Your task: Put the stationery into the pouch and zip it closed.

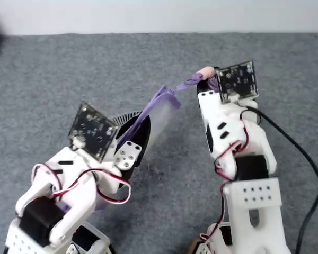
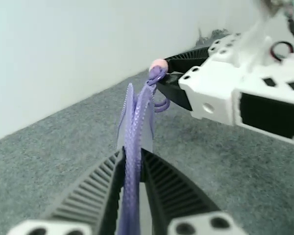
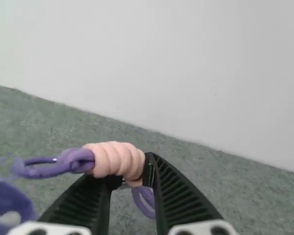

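The left gripper (image 2: 131,164) is pressed together on the purple zip edge of the pouch (image 2: 135,112), which stands upright between its two black fingers (image 2: 95,186). From there the pouch stretches to the right gripper (image 3: 131,171), which is clamped on the pink zip pull (image 3: 115,159). The pouch is held in the air above the middle of the grey tabletop (image 1: 69,69), a little toward the far edge, where a white wall (image 1: 148,16) begins.
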`<state>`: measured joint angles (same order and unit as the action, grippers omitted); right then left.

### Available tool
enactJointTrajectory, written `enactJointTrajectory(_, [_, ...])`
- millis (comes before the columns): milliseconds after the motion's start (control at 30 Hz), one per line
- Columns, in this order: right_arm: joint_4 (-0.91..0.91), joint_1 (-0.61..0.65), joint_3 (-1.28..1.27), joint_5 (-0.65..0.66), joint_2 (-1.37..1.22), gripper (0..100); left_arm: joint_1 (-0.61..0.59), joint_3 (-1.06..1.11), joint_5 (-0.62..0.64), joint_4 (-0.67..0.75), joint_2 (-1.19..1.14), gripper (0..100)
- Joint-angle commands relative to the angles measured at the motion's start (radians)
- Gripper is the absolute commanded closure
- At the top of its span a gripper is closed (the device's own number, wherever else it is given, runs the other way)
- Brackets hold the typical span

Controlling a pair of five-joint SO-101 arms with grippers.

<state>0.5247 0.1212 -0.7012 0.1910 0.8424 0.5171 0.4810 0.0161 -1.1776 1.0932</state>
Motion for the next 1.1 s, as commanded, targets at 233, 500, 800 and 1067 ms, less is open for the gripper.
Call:
enactJointTrajectory(233, [0.058,0.183,0.014,0.129,0.263,99.1,-0.008,-0.015,0.026,0.041,0.023,86])
enactJointTrajectory(500, [0.059,0.305,0.014,0.184,0.315,99.1,-0.006,0.044,0.026,0.043,0.023,86])
enactJointTrajectory(800, [0.059,0.334,0.014,0.186,0.318,99.1,0.000,-0.142,0.026,-0.049,0.023,86])
enactJointTrajectory(1067, [0.059,0.338,0.014,0.186,0.315,99.1,0.112,-0.200,0.032,-0.163,0.021,86])
